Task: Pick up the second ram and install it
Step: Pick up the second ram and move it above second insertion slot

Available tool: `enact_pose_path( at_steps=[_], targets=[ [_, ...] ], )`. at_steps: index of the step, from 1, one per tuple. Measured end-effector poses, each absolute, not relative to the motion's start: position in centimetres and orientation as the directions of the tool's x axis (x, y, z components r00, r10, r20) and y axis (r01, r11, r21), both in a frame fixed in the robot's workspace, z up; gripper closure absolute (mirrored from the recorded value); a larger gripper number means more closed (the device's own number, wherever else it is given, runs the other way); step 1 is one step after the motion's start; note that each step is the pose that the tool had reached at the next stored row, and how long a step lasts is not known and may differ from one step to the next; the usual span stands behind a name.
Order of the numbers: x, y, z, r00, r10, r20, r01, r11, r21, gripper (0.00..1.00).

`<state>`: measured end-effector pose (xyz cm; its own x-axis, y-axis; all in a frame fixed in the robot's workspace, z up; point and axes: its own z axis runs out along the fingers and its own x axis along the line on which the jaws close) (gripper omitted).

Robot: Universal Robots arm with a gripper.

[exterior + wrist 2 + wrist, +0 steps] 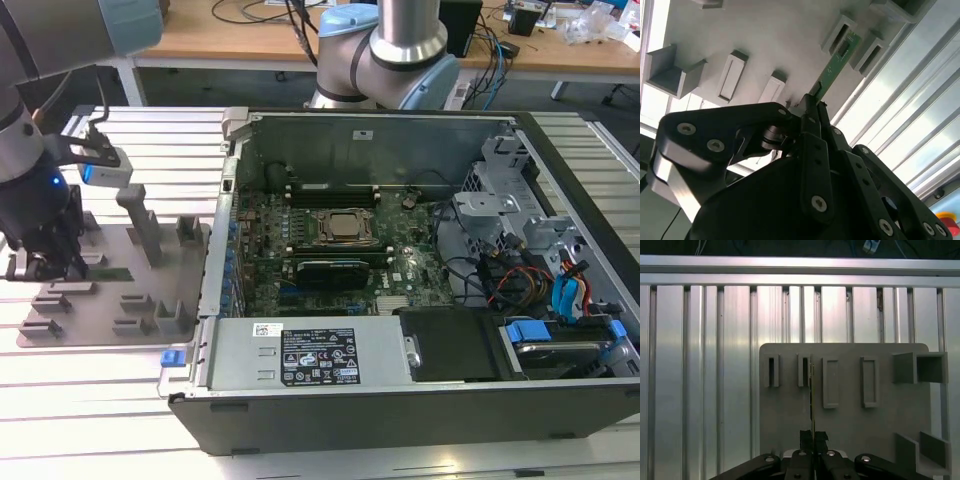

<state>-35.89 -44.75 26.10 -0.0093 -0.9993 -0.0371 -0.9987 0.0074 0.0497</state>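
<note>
closest to the lens, the black end effector (pixel 810 102) is clenched on one end of the second ram (pixel 838 60), its fingertips pressed against either face of the thin green stick. we see the stick's far end run in between two upright slotted blocks of the gray holder tray (pixel 765 40). in the first wrist view the same grasp appears edge-on: the end effector (pixel 813 436) pinches the second ram (pixel 812 390), which shows as a thin line just beside one slotted block of the holder tray (pixel 785 415). whether the stick's lower edge touches the tray we cannot tell. in the exterior view we find the end effector (pixel 42 265) down over the holder tray (pixel 110 300), which lies on the slotted aluminium bench (pixel 100 410) toward the bench edge at the exterior view's left. just beside the tray stands an open computer case (pixel 400 405), its motherboard (pixel 300 290) exposed, well apart from the held stick.
</note>
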Motion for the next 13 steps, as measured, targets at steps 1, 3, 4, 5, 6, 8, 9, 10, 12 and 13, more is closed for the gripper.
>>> enact_pose_path(
  at_steps=[1,3,4,5,6,8,9,10,12,13],
  targets=[
    [-35.9,-44.7,26.3,-0.009,-0.999,-0.037,-0.999,0.007,0.050,0.87],
    [-35.9,-44.7,27.0,-0.009,-0.999,-0.037,-0.999,0.007,0.050,0.87],
    [-35.9,-44.7,27.6,-0.009,-0.999,-0.037,-0.999,0.007,0.050,0.87],
    [-35.9,-44.8,27.9,-0.009,-0.999,-0.037,-0.999,0.007,0.050,0.87],
    [-35.9,-44.7,28.3,-0.009,-0.999,-0.037,-0.999,0.007,0.050,0.87],
    [-35.9,-44.8,28.6,-0.009,-0.999,-0.037,-0.999,0.007,0.050,0.87],
    [-35.9,-44.8,28.8,-0.009,-0.999,-0.037,-0.999,0.007,0.050,0.87],
    [-35.9,-44.7,28.9,-0.009,-0.999,-0.037,-0.999,0.007,0.050,0.87],
    [-35.9,-44.7,29.5,-0.009,-0.999,-0.037,-0.999,0.007,0.050,0.87],
    [-35.9,-44.7,29.8,-0.009,-0.999,-0.037,-0.999,0.007,0.050,0.87]
  ],
)
